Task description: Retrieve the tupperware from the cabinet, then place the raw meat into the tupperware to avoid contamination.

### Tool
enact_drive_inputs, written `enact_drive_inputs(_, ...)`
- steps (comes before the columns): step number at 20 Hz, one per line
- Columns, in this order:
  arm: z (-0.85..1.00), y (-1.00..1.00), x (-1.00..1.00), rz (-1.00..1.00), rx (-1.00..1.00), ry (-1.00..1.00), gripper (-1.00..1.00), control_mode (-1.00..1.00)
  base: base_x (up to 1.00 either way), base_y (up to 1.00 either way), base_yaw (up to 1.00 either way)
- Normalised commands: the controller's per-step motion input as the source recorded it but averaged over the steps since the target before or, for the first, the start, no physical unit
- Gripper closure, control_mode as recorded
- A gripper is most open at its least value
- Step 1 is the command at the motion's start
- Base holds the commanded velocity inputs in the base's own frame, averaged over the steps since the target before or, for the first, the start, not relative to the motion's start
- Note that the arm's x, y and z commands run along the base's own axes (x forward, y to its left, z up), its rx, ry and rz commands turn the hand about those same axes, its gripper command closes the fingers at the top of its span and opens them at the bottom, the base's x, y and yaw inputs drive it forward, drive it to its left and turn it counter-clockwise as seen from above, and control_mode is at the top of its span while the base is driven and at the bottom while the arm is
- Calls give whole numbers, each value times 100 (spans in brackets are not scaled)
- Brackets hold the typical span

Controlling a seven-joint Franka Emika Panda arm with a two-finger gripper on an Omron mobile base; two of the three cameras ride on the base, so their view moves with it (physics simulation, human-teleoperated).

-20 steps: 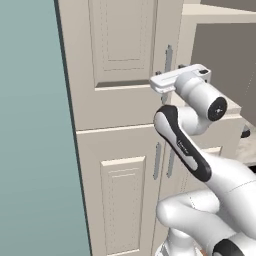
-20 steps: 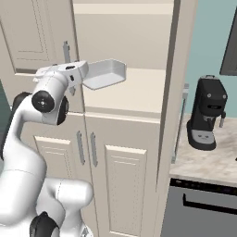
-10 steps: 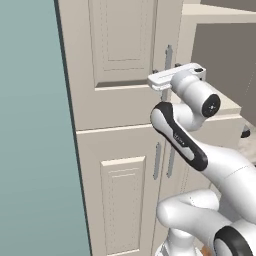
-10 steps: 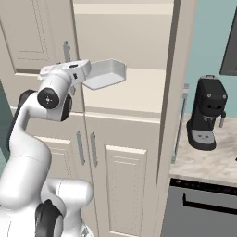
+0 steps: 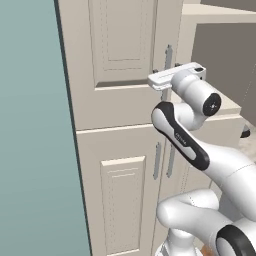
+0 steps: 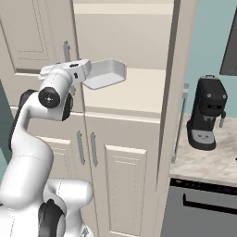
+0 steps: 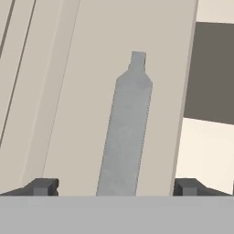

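The cabinet (image 6: 125,152) has its upper right door (image 6: 181,69) swung open. Its upper left door (image 5: 120,60) is closed. The tupperware (image 6: 107,74), a white-grey lidless tub, sits at the front left of the open shelf. My gripper (image 7: 115,186) is open, up close against the closed upper left door. That door's grey bar handle (image 7: 125,132) stands between the two fingertips (image 7: 43,186), untouched. My white hand (image 6: 71,71) hovers just left of the tub and level with the handle (image 5: 169,54). The raw meat is out of view.
A black coffee machine (image 6: 208,113) stands on the stone counter (image 6: 208,164) right of the cabinet, with a dark appliance front (image 6: 203,206) below. The open door edge juts out between shelf and counter. A teal wall (image 5: 30,150) lies to the left.
The arm's elbow has swung over while the hand stayed by the door handle, shifting only slightly. The jaws remain wide and the tub has not moved.
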Motion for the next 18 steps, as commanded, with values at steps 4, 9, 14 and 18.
enact_drive_inputs(4, -4, 0, 17, 0, 0, 0, 100, -100, 0, 0, 0)
enact_drive_inputs(9, 0, 0, 14, 0, 0, 0, 100, -100, 0, 0, 0)
enact_drive_inputs(14, 0, -16, 8, 0, 0, 0, 100, -100, 0, 0, 0)
enact_drive_inputs(18, 0, -24, 3, 0, 0, 0, 100, -100, 0, 0, 0)
